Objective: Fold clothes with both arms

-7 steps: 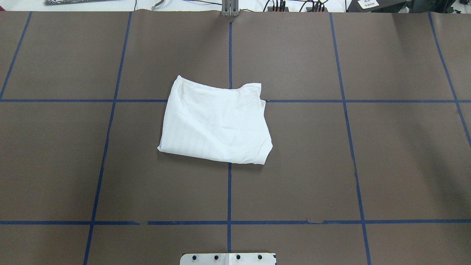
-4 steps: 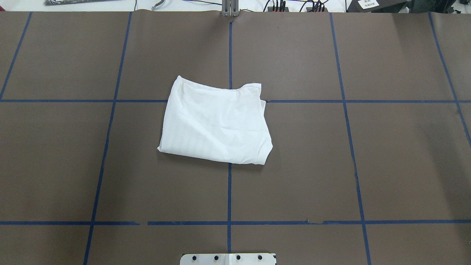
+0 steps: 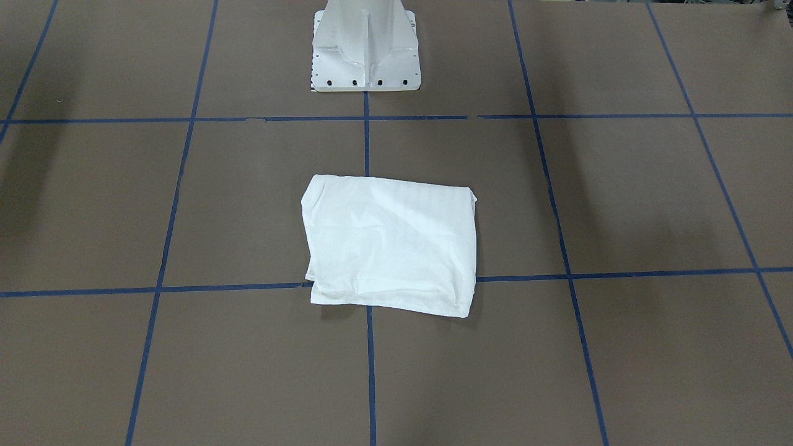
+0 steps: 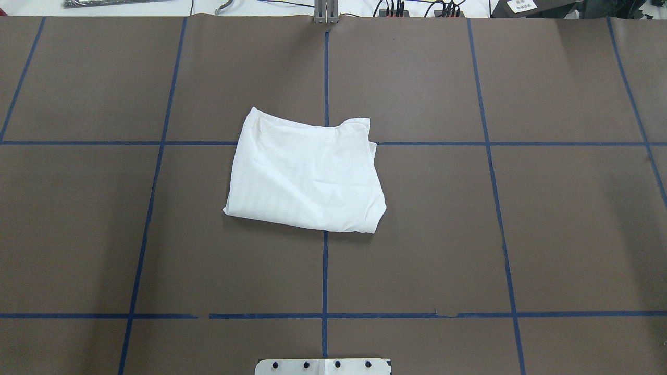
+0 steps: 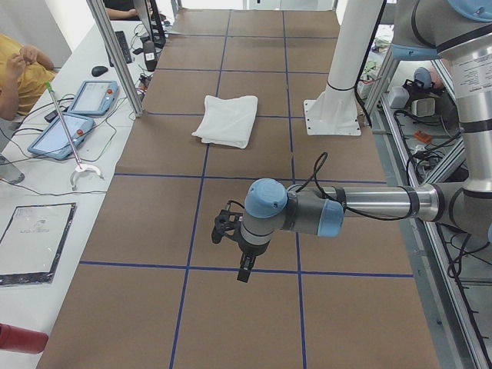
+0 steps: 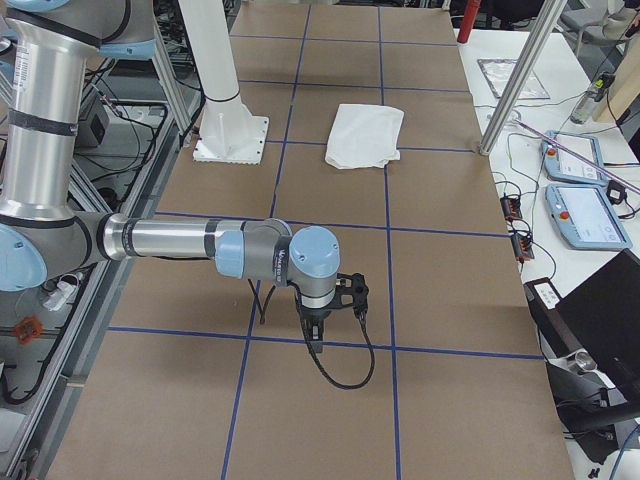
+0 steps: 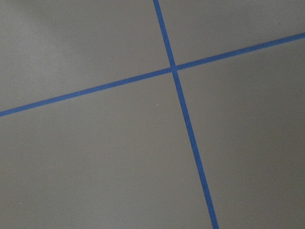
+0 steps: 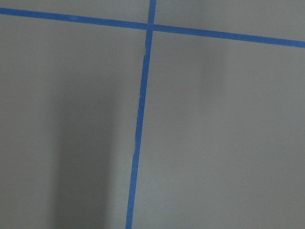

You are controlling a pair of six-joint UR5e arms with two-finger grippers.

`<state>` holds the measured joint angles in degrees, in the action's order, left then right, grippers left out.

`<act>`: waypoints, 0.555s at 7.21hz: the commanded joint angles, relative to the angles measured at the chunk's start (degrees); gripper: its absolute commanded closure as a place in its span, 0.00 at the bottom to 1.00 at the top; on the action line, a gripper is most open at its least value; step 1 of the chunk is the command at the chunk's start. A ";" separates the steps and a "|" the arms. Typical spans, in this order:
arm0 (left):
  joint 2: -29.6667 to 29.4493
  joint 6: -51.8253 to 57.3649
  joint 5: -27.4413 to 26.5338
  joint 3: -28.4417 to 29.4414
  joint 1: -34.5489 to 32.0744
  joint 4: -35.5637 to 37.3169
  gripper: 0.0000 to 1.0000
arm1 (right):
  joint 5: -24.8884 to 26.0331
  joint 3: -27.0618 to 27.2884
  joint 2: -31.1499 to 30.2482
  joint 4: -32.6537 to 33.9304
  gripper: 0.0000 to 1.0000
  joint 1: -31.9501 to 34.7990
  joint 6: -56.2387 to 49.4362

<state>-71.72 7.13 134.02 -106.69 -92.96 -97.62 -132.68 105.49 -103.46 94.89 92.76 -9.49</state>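
Still unmoved since 1 s ago — T-shirt (image 4: pixel 305 174).

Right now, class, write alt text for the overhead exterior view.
A folded white T-shirt lies mid-table on a brown surface gridded with blue tape. A white base plate sits at the bottom edge, cables along the top.

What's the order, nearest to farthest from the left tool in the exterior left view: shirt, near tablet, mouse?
From the left tool:
1. Shirt: on the table, ahead along its length.
2. Near tablet: off the table, on the desk beside it.
3. Mouse: farther along that desk.
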 commanded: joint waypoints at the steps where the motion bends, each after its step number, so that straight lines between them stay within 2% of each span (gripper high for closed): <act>1: 0.26 1.52 1.33 -1.14 -0.03 2.61 0.00 | 0.05 -0.02 0.01 0.04 0.00 0.06 0.00; 4: -0.78 4.12 1.60 -0.80 0.23 2.43 0.00 | -0.04 -0.19 -0.17 0.04 0.00 -0.03 -0.09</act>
<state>-71.70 10.76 135.51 -107.58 -92.83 -94.93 -132.70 105.39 -103.53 94.92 92.76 -9.57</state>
